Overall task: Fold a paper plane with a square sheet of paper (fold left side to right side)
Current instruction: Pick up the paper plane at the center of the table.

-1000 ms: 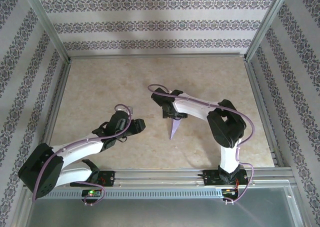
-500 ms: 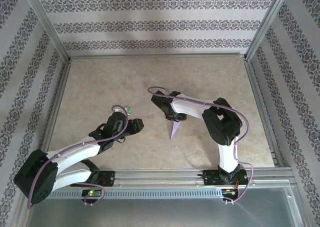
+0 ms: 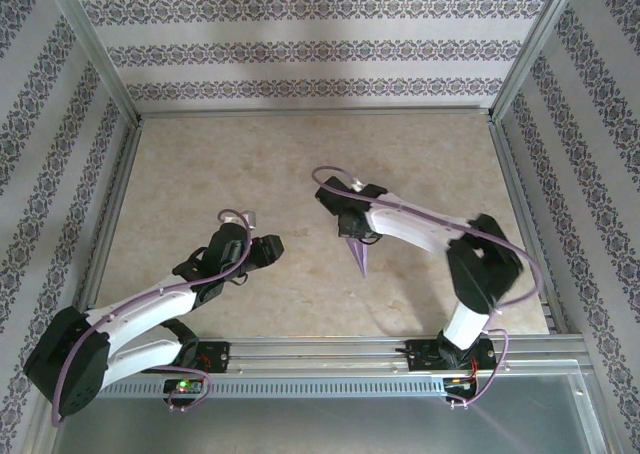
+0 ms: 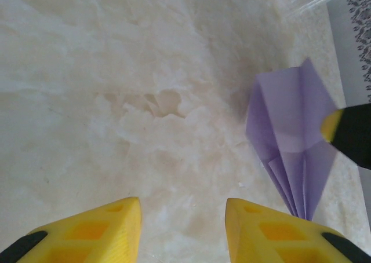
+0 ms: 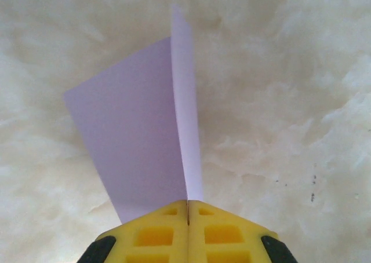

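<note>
You have the folding mostly behind you: the sheet is no longer a flat square but a narrow lavender paper plane [image 3: 361,260], its sharp nose pointing toward the near edge of the table [image 3: 200,174], a little right of centre and between the two arms. Your right gripper [image 5: 188,205] is pinched tight on its middle, the two yellow fingers pressed together with the paper running out from between them, one flap standing up along the centre crease. Your left gripper [image 4: 181,208] hangs apart from the plane, off to its left, jaws partly spread with nothing between them and bare tabletop below. From the left wrist view the layered side folds and the fanned pleats near the nose are already in place. What seems to be left is small: closing the left half fully onto the right and pressing that crease flat, then letting go. Whether the plane is resting on the table or lifted just clear of it, I can't tell from these angles.
</note>
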